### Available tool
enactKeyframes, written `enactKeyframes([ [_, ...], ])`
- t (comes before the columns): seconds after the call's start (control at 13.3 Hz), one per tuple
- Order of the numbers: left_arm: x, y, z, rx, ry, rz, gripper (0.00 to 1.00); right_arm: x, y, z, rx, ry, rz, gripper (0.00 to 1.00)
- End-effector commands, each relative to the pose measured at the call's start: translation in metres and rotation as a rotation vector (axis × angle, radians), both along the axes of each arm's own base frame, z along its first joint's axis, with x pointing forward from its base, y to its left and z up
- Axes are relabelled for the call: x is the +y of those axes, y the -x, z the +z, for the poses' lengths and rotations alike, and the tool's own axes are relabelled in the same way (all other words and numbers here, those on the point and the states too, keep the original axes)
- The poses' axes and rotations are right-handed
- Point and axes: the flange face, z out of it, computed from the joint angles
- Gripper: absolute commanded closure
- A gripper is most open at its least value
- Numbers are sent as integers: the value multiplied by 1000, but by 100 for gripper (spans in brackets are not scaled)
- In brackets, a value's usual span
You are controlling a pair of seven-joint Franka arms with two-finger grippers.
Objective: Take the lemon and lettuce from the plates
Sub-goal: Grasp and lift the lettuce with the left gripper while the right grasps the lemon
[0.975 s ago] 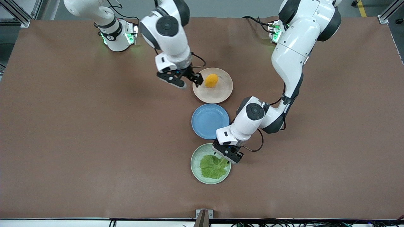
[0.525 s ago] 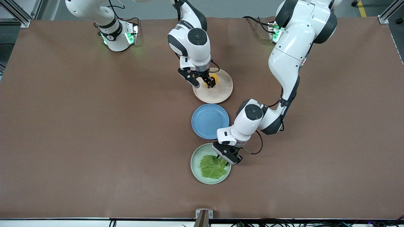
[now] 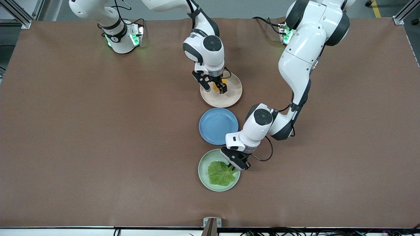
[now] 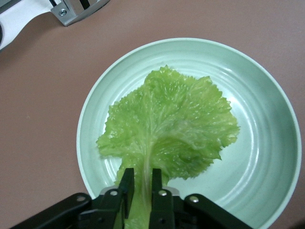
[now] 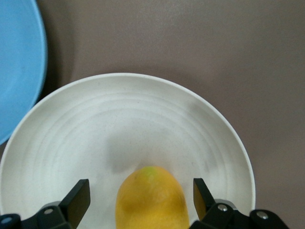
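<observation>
The yellow-orange lemon (image 5: 152, 202) lies on the pale pink-beige plate (image 3: 231, 96), toward the robots' bases. My right gripper (image 3: 217, 88) is low over that plate, open, with one finger on each side of the lemon (image 3: 215, 86) and not touching it; in the right wrist view the gripper (image 5: 140, 190) straddles it. The crinkled green lettuce (image 3: 220, 173) lies on the mint green plate (image 3: 204, 170), nearest the front camera. My left gripper (image 3: 233, 167) is at the plate's rim. In the left wrist view the gripper (image 4: 141, 179) is closing around the pale stem of the lettuce (image 4: 171, 119).
A medium blue plate (image 3: 218, 126) sits bare between the two plates, close to both; its edge shows in the right wrist view (image 5: 19, 71). Brown table cloth (image 3: 98, 137) stretches wide toward both ends.
My right gripper has swung from beside the pink plate to over it and come down around the lemon. My left gripper has shifted slightly onto the lettuce stem.
</observation>
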Motion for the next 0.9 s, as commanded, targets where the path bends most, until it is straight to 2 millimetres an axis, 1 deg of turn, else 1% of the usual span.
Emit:
enactKeyframes([
  [0.0,-3,-5,11,-41,-8,-14,100,8,0,0,-16,0,-11,17],
  [0.07,-1,-8,22,-51,-3,-10,100,11,6,-2,-15,3,-1,19],
  [0.15,4,-15,44,-74,8,1,100,12,7,-2,-15,3,2,22],
  [0.22,6,-16,58,-76,11,7,100,14,9,-1,-16,2,6,29],
  [0.3,17,-22,79,-63,7,31,100,16,13,-2,-15,4,17,39],
  [0.38,28,-27,107,-28,-17,50,100,16,14,-2,-13,7,31,58],
  [0.45,45,-31,139,0,-40,72,100,16,14,-2,-14,9,51,79],
  [0.53,74,-32,163,59,-93,91,100,16,14,-2,-15,9,61,99],
  [0.6,111,-28,181,107,-136,120,100,14,11,-1,-13,11,69,100],
  [0.67,137,-24,192,125,-165,109,100,8,0,5,-17,11,115,100],
  [0.75,168,-18,193,163,-201,102,100,-6,-16,19,5,34,170,100],
  [0.82,210,-12,187,199,-224,129,100,-26,-39,41,31,55,239,100],
])
